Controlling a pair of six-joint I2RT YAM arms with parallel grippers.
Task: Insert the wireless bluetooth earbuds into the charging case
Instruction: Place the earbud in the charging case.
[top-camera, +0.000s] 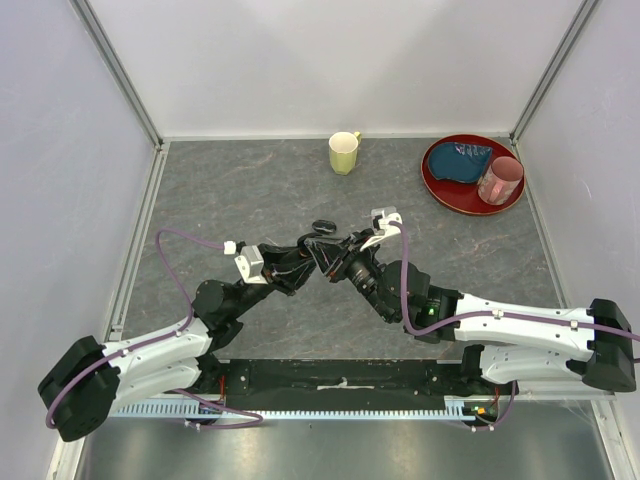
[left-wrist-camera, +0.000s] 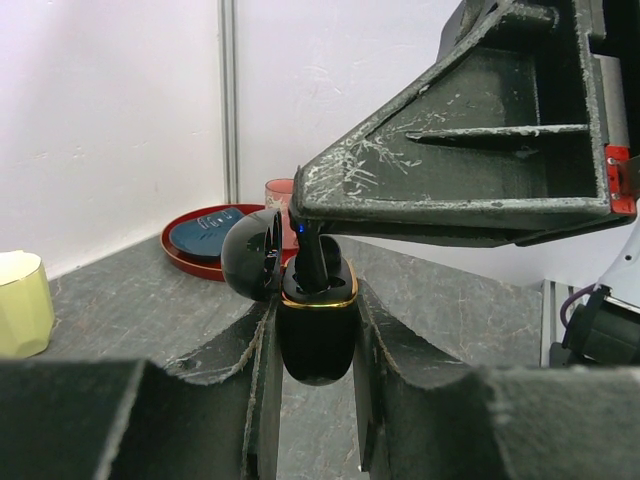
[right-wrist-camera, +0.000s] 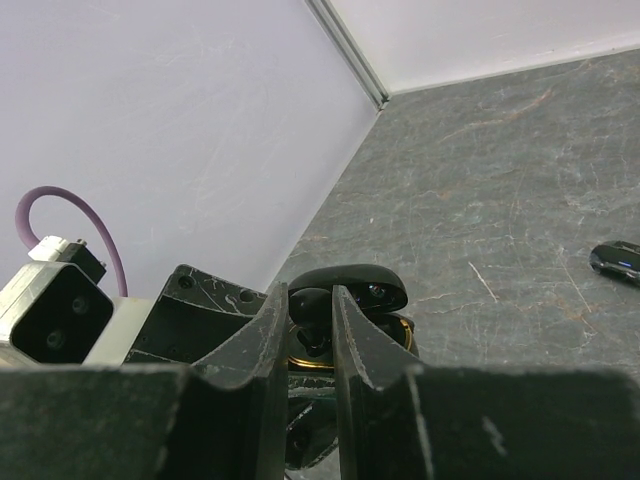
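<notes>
Left gripper (left-wrist-camera: 314, 335): clamped around open charging case (left-wrist-camera: 318, 365).
Right gripper (right-wrist-camera: 311, 325): pinching first earbud (right-wrist-camera: 308, 303) at case mouth.
Remaining: second earbud (right-wrist-camera: 616, 262), loose just beyond the grippers.

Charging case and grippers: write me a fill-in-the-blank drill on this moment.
The left gripper clamps the charging case, whose lid is ___. The right gripper holds ___ earbud at the case. A second earbud lies on the table, touched by ___ gripper. The mug is ___.
Missing: open; one; neither; yellow.
</notes>
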